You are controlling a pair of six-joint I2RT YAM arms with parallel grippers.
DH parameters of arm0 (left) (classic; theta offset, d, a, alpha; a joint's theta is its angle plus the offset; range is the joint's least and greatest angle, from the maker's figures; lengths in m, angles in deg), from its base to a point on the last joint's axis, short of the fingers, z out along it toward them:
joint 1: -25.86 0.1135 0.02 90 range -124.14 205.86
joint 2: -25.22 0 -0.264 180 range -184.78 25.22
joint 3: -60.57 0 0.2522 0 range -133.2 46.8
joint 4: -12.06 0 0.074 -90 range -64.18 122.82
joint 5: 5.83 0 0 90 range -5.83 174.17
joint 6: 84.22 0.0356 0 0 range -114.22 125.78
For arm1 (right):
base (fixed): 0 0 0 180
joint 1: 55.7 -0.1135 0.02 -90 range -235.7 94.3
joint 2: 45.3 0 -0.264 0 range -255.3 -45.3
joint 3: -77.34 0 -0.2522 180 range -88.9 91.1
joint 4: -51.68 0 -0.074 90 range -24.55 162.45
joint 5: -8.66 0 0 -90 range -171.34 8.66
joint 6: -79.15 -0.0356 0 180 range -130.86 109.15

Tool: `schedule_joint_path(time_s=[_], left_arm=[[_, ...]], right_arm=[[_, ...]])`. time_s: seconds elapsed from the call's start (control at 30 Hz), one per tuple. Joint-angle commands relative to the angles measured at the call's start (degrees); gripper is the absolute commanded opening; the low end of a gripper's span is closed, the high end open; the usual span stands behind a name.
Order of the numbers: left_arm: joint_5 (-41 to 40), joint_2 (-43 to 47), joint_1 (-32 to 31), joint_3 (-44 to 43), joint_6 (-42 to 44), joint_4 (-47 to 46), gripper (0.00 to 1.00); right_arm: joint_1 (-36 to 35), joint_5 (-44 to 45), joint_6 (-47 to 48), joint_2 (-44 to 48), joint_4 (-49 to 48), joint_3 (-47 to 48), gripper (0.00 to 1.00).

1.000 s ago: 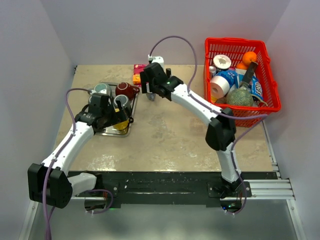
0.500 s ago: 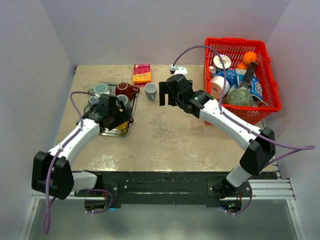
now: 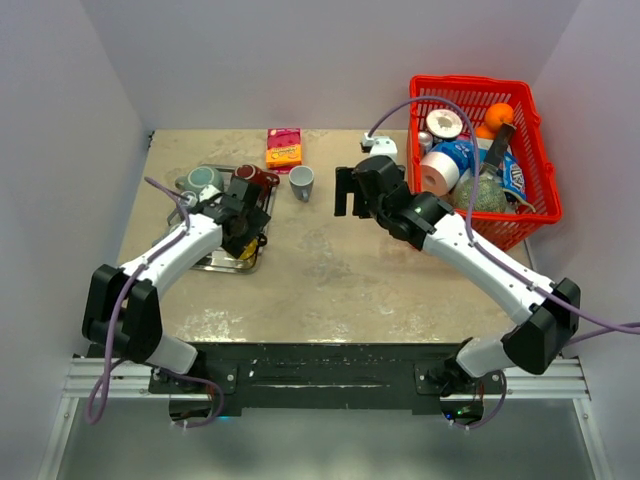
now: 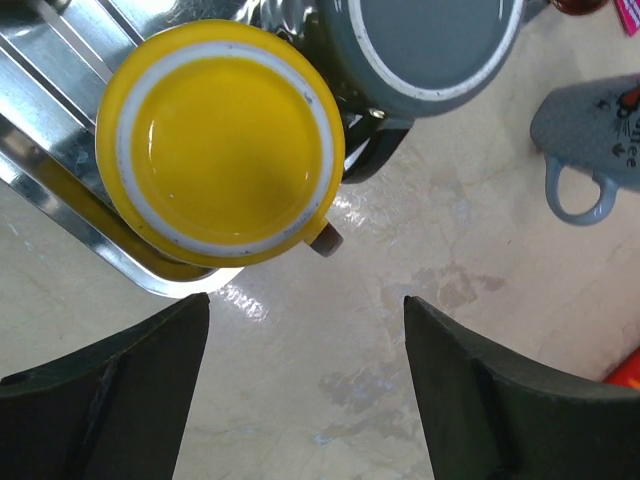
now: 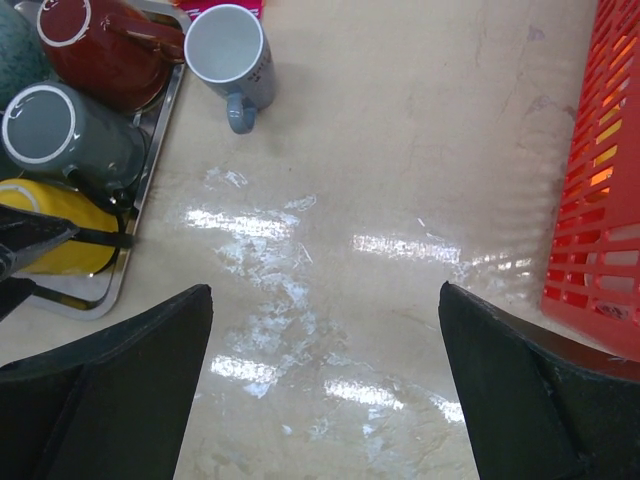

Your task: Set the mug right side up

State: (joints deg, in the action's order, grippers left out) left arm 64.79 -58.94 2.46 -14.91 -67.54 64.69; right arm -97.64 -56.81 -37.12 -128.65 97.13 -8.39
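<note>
A blue-grey mug (image 3: 301,182) stands upright on the table, rim up, just right of the metal tray (image 3: 215,265). The right wrist view shows its white inside (image 5: 226,48). It shows at the right edge of the left wrist view (image 4: 598,125). A yellow mug (image 4: 220,140) and a grey mug (image 4: 430,40) sit base-up on the tray. My left gripper (image 3: 245,228) is open and empty over the tray's right edge, with bare table between its fingertips (image 4: 306,300). My right gripper (image 3: 345,195) is open and empty, right of the blue-grey mug and apart from it (image 5: 324,290).
A red mug (image 3: 255,180) and a teal mug (image 3: 203,179) also sit on the tray. An orange and pink box (image 3: 284,148) lies at the back. A red basket (image 3: 480,230) full of groceries stands at the far right.
My right gripper has drawn back to the right from the blue-grey mug, leaving it standing alone. My left gripper has moved slightly down and right along the tray.
</note>
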Motion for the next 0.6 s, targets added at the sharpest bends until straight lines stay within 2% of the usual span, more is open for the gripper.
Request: schedule_joint_path(time_s=[0.0, 0.17, 0.57], left_arm=[[-3.83, -3.63, -0.42, -2.53, -10.26, 3.31, 0.83], [-3.30, -6.98, -1.12, -3.59, -15.35, 4.37, 0.83], [-6.46, -8.21, -1.21, -2.45, -18.96, 5.25, 0.85]], right_arm=[[0.89, 2.09, 0.24, 2.93, -0.83, -2.11, 0.98], [2.12, 2.27, 1.30, 4.86, -0.74, -3.25, 0.98], [4.23, 0.52, 1.74, 6.36, -1.36, -5.27, 0.98]])
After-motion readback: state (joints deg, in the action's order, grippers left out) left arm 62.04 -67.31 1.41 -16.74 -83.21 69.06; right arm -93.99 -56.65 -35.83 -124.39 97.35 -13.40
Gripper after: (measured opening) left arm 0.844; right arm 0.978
